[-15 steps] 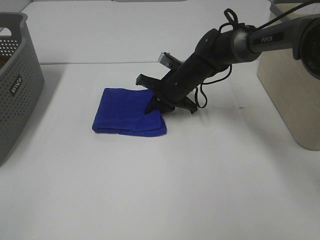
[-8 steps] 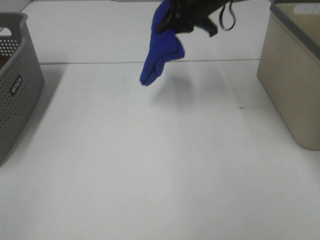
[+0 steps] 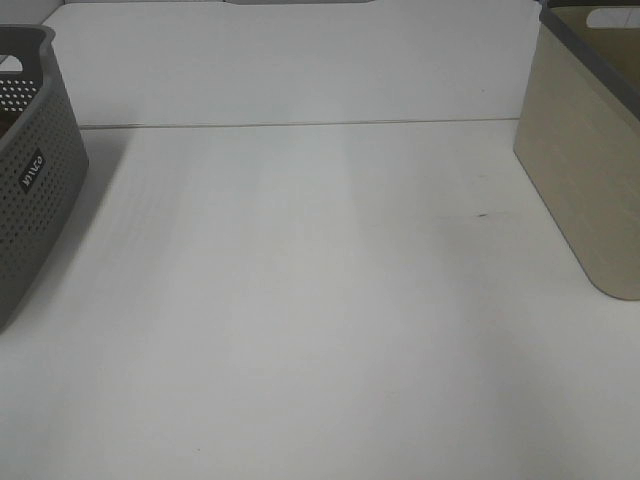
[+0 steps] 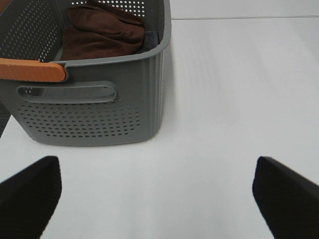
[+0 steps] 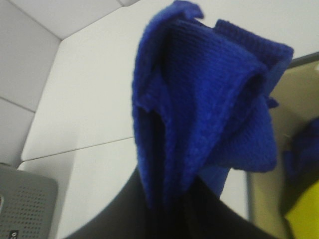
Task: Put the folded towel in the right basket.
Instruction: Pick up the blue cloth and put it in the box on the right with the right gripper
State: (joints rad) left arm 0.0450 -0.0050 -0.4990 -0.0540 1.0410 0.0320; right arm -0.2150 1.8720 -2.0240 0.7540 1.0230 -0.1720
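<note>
Towel (image 5: 199,109): deep blue knit, bunched into thick hanging folds, lifted clear of the table, pinched in the right gripper (image 5: 167,204); seen only from the right wrist camera.
Right basket (image 3: 585,170): beige, solid walls, grey rim, handle slot; upright at 3 o'clock on the table.
Basket inside: blurred blue and yellow shapes.
</note>
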